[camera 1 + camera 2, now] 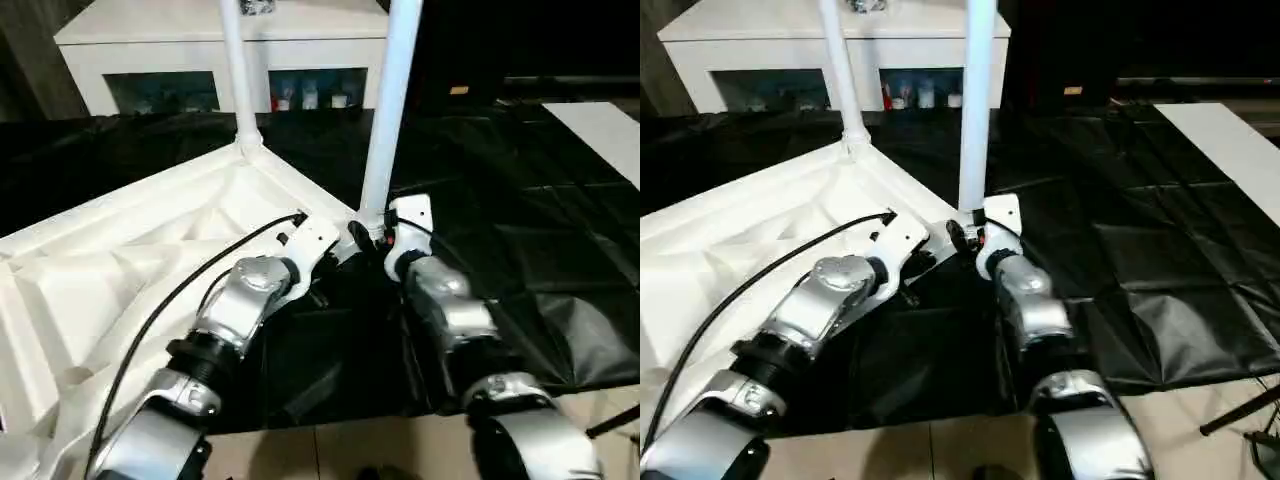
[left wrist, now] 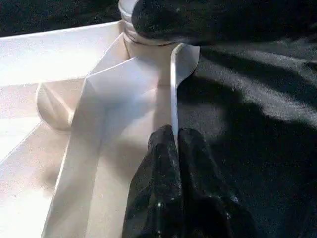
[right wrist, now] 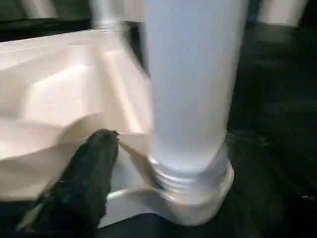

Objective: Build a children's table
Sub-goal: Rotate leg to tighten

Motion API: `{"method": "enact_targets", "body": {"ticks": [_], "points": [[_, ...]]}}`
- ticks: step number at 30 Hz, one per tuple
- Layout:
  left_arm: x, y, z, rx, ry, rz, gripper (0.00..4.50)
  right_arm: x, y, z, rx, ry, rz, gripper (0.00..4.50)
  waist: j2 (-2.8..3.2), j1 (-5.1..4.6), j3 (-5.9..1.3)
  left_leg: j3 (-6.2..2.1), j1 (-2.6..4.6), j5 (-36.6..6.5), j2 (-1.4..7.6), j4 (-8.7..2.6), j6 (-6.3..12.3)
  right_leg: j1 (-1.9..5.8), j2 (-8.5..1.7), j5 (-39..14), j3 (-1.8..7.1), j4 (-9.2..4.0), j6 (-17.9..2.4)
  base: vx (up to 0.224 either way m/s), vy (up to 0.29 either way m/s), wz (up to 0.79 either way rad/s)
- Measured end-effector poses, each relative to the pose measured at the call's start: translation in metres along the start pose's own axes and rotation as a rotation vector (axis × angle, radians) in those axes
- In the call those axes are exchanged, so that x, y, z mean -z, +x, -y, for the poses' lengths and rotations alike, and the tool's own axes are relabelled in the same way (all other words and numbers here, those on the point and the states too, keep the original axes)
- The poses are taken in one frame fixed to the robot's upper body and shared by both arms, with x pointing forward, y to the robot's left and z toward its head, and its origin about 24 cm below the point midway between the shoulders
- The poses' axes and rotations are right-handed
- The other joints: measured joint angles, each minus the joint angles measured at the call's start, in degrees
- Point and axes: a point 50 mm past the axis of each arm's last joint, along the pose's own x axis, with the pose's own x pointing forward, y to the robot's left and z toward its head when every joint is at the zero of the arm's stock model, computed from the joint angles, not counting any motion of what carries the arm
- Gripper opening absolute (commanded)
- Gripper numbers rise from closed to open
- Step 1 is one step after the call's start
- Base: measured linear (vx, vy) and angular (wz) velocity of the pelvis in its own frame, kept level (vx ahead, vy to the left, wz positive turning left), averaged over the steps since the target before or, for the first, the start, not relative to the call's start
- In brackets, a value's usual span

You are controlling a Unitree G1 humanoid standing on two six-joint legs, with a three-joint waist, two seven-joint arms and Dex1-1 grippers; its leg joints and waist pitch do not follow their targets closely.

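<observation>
The white tabletop [image 1: 120, 270] lay upside down on a black sheet [image 1: 520, 200], ribbed underside up, with two white legs standing upright in its corner sockets: the far leg [image 1: 235, 70] at the back corner and the near leg [image 1: 388, 110] at the corner closest to both arms. From the head views, the left claw [image 1: 335, 250] and the right claw [image 1: 372, 237] met at that near corner, at the foot of the near leg, but their fingers were too hidden there to read. A white glass-doored cabinet [image 1: 160, 45] stood behind the sheet.

The left wrist view gave what the head views could not: the left claw's two black fingers [image 2: 163, 168] were pressed together, pinching the thin upright rim of the tabletop just short of the socket. The right wrist view showed the near leg's threaded base [image 3: 190, 181] seated in the round socket, with one black finger [image 3: 89, 178] of the right claw beside it against the tabletop rim, apart from the leg; this claw stood partly open.
</observation>
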Motion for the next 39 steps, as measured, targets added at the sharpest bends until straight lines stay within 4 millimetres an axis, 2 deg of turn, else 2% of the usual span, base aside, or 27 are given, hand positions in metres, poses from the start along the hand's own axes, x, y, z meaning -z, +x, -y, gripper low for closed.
{"method": "enact_targets", "body": {"ticks": [4, 7, 11, 15, 21, 32, 39], "points": [[0.009, -0.017, -0.007, 0.093, 0.043, 0.008, 0.00, 0.001, -0.027, 0.017, -0.232, -0.145, -0.053, 3.69, 0.01, 0.65, -0.01, 0.00, 0.02, 0.1, 0.03, -0.21, 0.09, 0.03, 0.00, 0.0, 0.02, 0.01, -0.1, 0.000, 0.000, 0.00], [0.017, -0.033, -0.008, 0.228, 0.085, 0.012, 0.00, 0.011, -0.043, 0.026, -0.337, -0.181, -0.123, 3.69, 0.03, 0.84, -0.01, 0.00, 0.01, 0.1, 0.06, -0.25, 0.09, 0.00, -0.01, 0.0, 0.02, 0.02, -0.1, 0.000, 0.000, 0.00], [0.022, -0.048, -0.003, 0.383, 0.110, 0.002, 0.00, 0.012, -0.055, 0.029, -0.475, -0.204, -0.189, 3.69, 0.01, 1.26, 0.02, 0.02, -0.04, 0.0, 0.08, -0.22, 0.05, 0.05, -0.03, 0.0, 0.14, 0.00, -0.1, 0.000, 0.000, 0.00], [0.024, -0.050, -0.001, 0.437, 0.116, -0.005, 0.00, 0.013, -0.057, 0.026, -0.536, -0.156, -0.200, 3.69, 0.01, 1.93, 0.02, 0.12, -0.11, 0.0, 0.08, -0.14, -0.02, 0.08, -0.05, 0.0, 0.37, 0.01, -0.1, 0.000, 0.000, 0.00], [0.024, -0.051, 0.000, 0.453, 0.109, 0.000, 0.00, 0.014, -0.059, 0.024, -0.594, -0.152, -0.214, 3.69, 0.01, 2.01, 0.02, 0.15, -0.40, 0.1, 0.08, -0.05, 0.05, 0.10, -0.09, 0.0, 0.46, 0.01, -0.1, 0.000, 0.000, 0.00], [0.025, -0.052, 0.000, 0.460, 0.110, -0.004, 0.00, 0.016, -0.058, 0.024, -0.594, -0.131, -0.220, 2.77, 0.01, 2.03, 0.02, 0.13, -0.41, 0.1, 0.08, -0.03, 0.06, 0.11, -0.09, 0.0, 0.44, 0.05, -0.1, 0.000, 0.000, 0.00], [0.026, -0.052, -0.002, 0.428, 0.105, -0.009, 0.00, 0.017, -0.051, 0.022, -0.552, -0.117, -0.206, 2.70, 0.00, 1.75, 0.01, 0.13, -0.38, 0.1, 0.08, 0.00, 0.02, 0.12, -0.08, 0.0, 0.44, 0.09, -0.1, 0.000, 0.000, 0.00]]}}
